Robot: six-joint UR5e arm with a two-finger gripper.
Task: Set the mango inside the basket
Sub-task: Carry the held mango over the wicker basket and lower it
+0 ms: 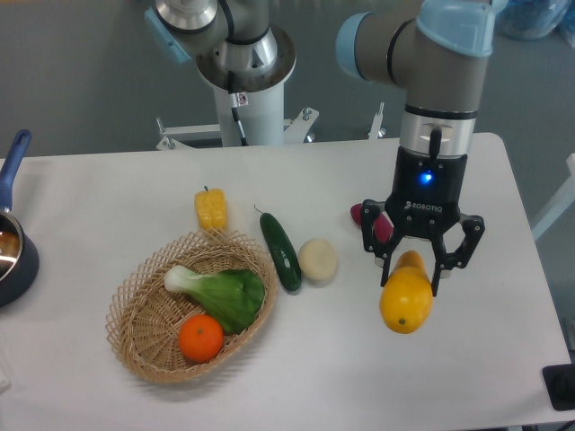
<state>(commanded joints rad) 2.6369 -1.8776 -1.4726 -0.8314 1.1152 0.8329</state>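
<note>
The smooth yellow oval mango (406, 302) with its orange-tinted top sits right of the scene, pinched at its upper end by the black two-finger claw (411, 267), which is closed on the mango. The grey-and-blue arm (437, 85) comes down at a slant, wrist tilted. The tan woven wicker basket (135, 334) sits well apart on the left of the white counter (108, 206), holding a round orange (200, 338) and leafy green bok choy (220, 292).

Cucumber (281, 250), yellow pepper, orange (200, 338), greens (223, 293).
</note>
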